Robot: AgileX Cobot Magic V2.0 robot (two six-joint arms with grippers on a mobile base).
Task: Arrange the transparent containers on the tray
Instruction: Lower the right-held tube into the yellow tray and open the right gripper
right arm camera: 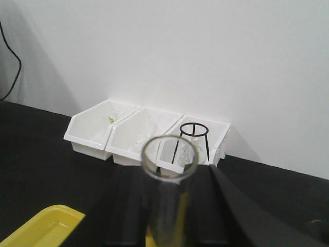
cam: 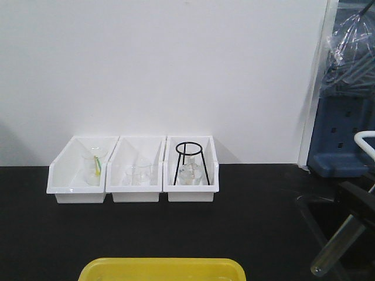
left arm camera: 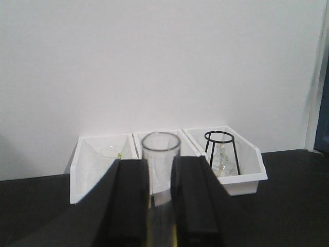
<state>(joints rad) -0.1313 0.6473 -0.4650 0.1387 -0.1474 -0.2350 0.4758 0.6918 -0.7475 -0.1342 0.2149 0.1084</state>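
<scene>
- L gripper (left arm camera: 161, 165) clamped on a test tube (left arm camera: 160, 150); tube sits betw. its black fingers (left arm camera: 128, 200), rim toward white bins (left arm camera: 82, 177).
- R gripper (right arm camera: 169, 177) clamped on second test tube (right arm camera: 165, 208) (front view: tilted, rounded end lowest), off to right of yellow tray (cam: 164, 268), apart from it.

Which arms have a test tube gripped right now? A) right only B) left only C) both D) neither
C: a test tube sits clamped in the left gripper and a second test tube in the right gripper, each seen in its own wrist view.
</scene>
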